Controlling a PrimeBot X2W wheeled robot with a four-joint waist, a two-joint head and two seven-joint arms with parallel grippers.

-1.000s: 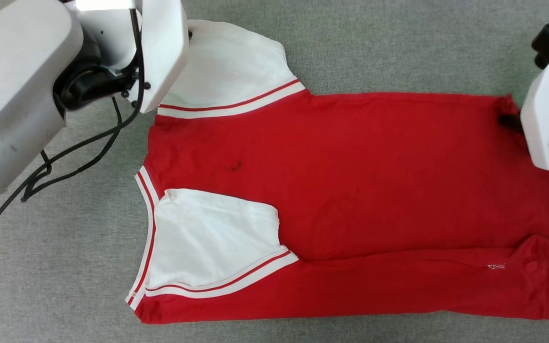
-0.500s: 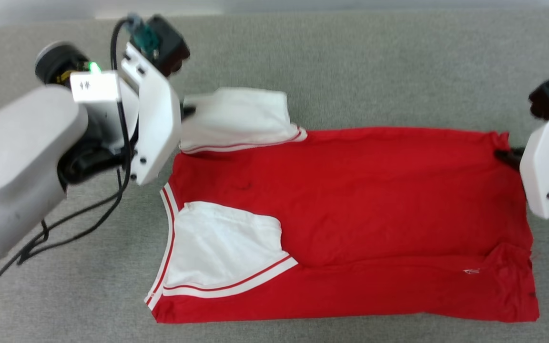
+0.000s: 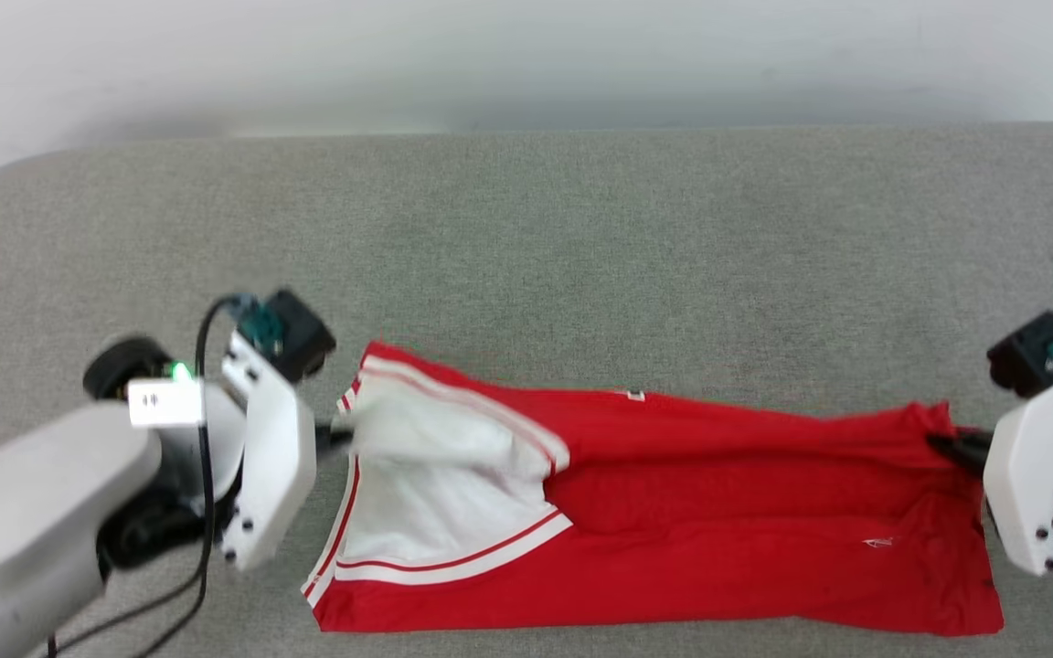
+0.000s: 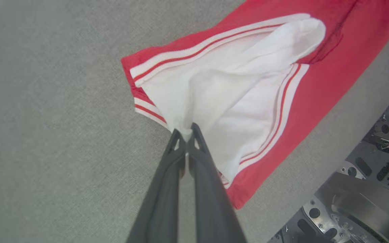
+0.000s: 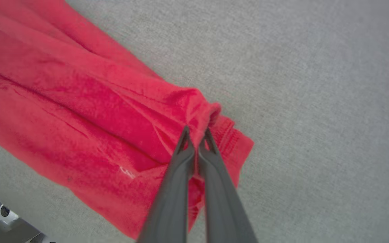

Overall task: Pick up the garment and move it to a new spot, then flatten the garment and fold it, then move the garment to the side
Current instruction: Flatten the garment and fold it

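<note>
Change: the shirt [image 3: 718, 512], flat a second ago, now has its far edge lifted toward the near one.
Left gripper [image 3: 330, 437]: lower left, clamped on the white sleeve [image 3: 426, 434].
Shirt: lower middle, half doubled.
Right gripper [image 3: 947, 443]: lower right, pinching the red hem.
Risk: uneven pulling or a slipping sleeve could skew the fold.

Bright even light, soft shadows, slight motion blur, wrist views fisheye-warped.

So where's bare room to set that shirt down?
Beyond the shirt the grey surface lies bare to its far edge. In front, only a thin strip. Crowded at both ends, where the left claw and right claw pinch it.
</note>
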